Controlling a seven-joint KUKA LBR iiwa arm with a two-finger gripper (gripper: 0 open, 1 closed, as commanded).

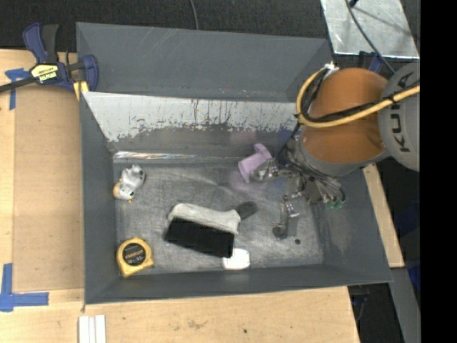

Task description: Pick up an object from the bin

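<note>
**Gripper low over the bin's right floor, nothing in its grasp**

The gripper (288,221) hangs low over a bare patch of floor in the right part of the grey metal bin (214,63). It hangs below the arm's orange cover (343,120), which reaches in from the right. Whether it is open or closed cannot be told from this angle, and no object is seen within it.

Nearest, just to its left, lies the dark end of a brush's handle. Up and to the left, near the back wall, sits one lilac plastic piece (253,163).

Further left, in the middle of the floor, lies the rest of the brush, with black bristles and a white body (203,214). One small white lump (236,261) touches the bristles' lower right corner; whether it belongs to the brush cannot be told.

Well apart, along the left side, are one yellow-and-black tape measure (134,256) in the front corner and one small white-and-grey figure (128,183) behind it.
</note>
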